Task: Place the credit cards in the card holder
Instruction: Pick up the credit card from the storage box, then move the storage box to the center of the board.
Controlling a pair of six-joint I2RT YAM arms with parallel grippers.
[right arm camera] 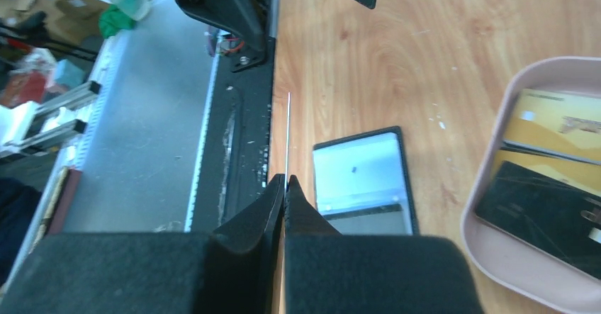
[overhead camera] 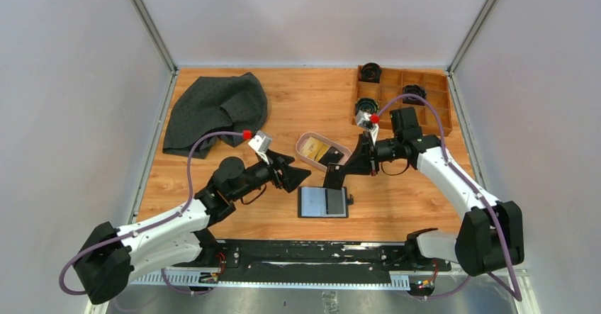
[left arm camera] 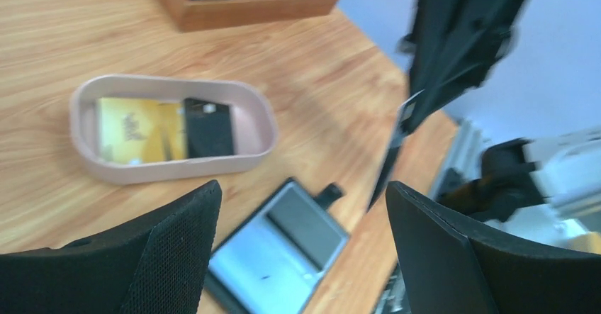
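Observation:
The card holder (overhead camera: 324, 202) lies open on the table, its greyish clear pockets facing up; it also shows in the left wrist view (left arm camera: 283, 250) and the right wrist view (right arm camera: 363, 179). My right gripper (overhead camera: 342, 171) is shut on a dark credit card (overhead camera: 332, 178), held flat, high over the table by the holder's far side. In the right wrist view the card (right arm camera: 288, 137) is a thin line between the shut fingers (right arm camera: 285, 181). A gold card (left arm camera: 138, 130) and a black card (left arm camera: 209, 127) lie in the pinkish tray (overhead camera: 339, 145). My left gripper (overhead camera: 298, 177) is open and empty, left of the holder (left arm camera: 301, 185).
A dark grey cloth (overhead camera: 216, 108) lies at the back left. A wooden compartment box (overhead camera: 434, 98) with round black parts stands at the back right. A black rail (overhead camera: 305, 251) runs along the near edge. The right gripper and its card hang in front of the left wrist camera (left arm camera: 461, 37).

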